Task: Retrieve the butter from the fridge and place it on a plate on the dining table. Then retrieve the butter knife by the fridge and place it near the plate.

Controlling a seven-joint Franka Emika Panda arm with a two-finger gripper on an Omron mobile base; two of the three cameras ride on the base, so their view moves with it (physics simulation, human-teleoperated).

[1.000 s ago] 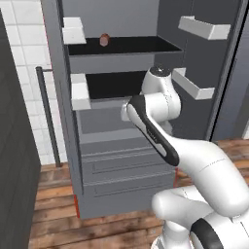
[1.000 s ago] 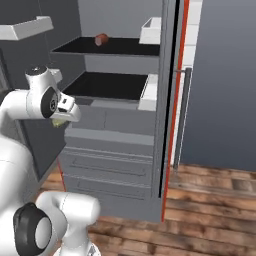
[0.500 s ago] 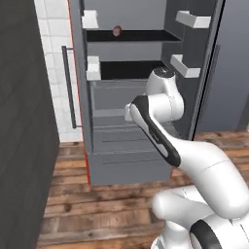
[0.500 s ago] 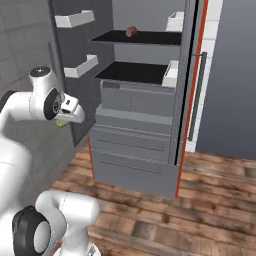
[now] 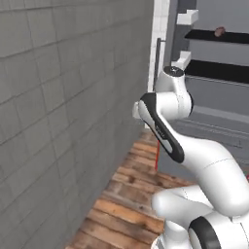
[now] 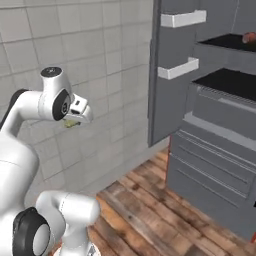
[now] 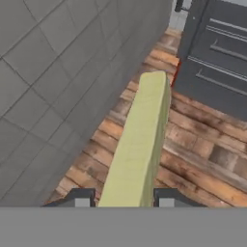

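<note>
A white robot arm carries the butter [image 7: 137, 149], a pale yellow stick, clamped between the two dark fingertips of its tool [image 7: 123, 198]; the stick juts out lengthwise from the tool, over a wooden plank floor [image 7: 193, 159]. In the right base view the tool [image 6: 75, 121] is held out at the arm's shoulder height, close to a grey tiled wall [image 6: 90, 65], with a sliver of the yellow butter [image 6: 71, 123] showing beneath the white hand. In the left base view the arm's upper links cover the tool, and the tiled wall [image 5: 63, 107] takes up the left half of the scene.

The fridge [image 6: 215, 115] stands open, well apart from the tool, toward the right edge of the right base view. Its grey door [image 6: 172, 75] is swung out, carrying two white door bins [image 6: 180, 19], one above the other. Inside, two black shelves sit one over the other, and a small reddish-brown item [image 6: 249, 37] rests on the upper shelf [image 6: 225, 42] near the picture's right edge. Below the shelves are the grey bottom drawers [image 6: 210, 160]. In the left base view the fridge [image 5: 214, 97] appears at upper right, with the same small item [image 5: 220, 31] on its top shelf and a thin red edge [image 5: 157, 155] running down at its lower left corner to the floor.
</note>
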